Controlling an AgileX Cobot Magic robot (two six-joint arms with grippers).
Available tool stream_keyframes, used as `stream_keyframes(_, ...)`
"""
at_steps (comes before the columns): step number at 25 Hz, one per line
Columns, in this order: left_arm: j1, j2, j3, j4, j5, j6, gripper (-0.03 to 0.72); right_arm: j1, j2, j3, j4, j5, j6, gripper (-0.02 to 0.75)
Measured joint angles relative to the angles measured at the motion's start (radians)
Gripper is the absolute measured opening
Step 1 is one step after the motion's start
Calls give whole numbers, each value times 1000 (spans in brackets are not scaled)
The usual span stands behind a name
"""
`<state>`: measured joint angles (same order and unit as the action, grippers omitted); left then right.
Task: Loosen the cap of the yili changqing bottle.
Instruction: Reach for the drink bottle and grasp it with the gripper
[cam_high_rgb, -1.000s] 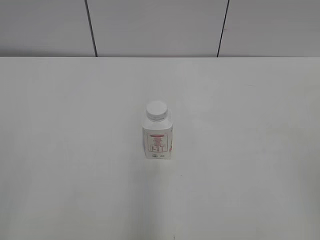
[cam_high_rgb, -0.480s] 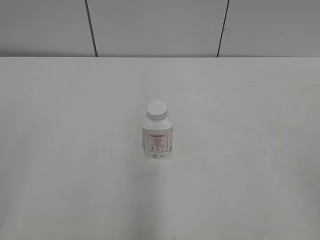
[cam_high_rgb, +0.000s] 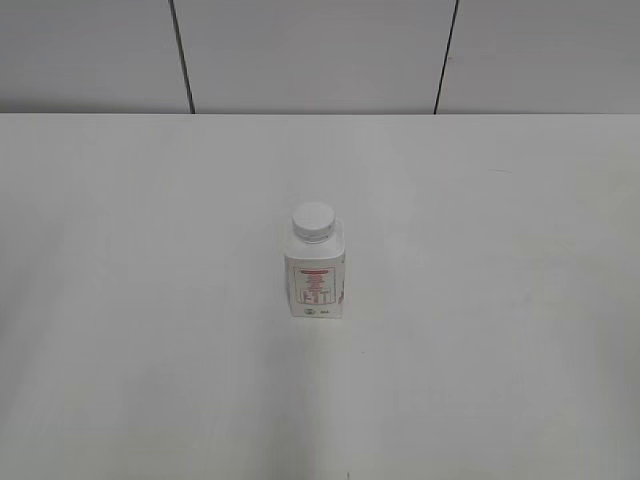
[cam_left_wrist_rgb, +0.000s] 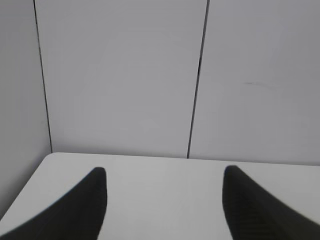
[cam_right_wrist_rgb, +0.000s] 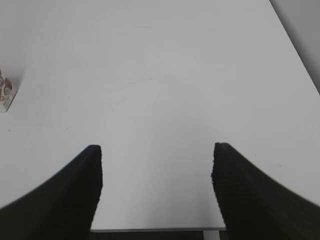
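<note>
The yili changqing bottle (cam_high_rgb: 316, 275) stands upright in the middle of the white table, its pink-red label facing the exterior camera. Its white ribbed cap (cam_high_rgb: 313, 221) sits on the neck. Neither arm shows in the exterior view. In the left wrist view my left gripper (cam_left_wrist_rgb: 164, 175) is open and empty, facing the back wall, with no bottle in sight. In the right wrist view my right gripper (cam_right_wrist_rgb: 157, 152) is open and empty above the table, and only a corner of the bottle's base (cam_right_wrist_rgb: 6, 92) shows at the far left edge.
The white table (cam_high_rgb: 480, 300) carries only the bottle. A grey panelled wall (cam_high_rgb: 320, 55) with dark seams rises behind its far edge. The table's right edge (cam_right_wrist_rgb: 295, 50) and near edge (cam_right_wrist_rgb: 155, 230) show in the right wrist view.
</note>
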<state>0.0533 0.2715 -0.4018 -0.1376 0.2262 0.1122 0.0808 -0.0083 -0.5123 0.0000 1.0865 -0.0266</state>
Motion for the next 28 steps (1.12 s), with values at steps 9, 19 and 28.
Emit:
stream_keyframes(9,-2,99,91,-4,-214,0,454,0,0,0,8,0,0,544)
stream_keyframes(19,-57,249,178,18,-477,0,450,0,0,0,8,0,0,544)
stream_keyframes(28,-121,414,218,55,-610,0,449,0,0,0,8,0,0,544)
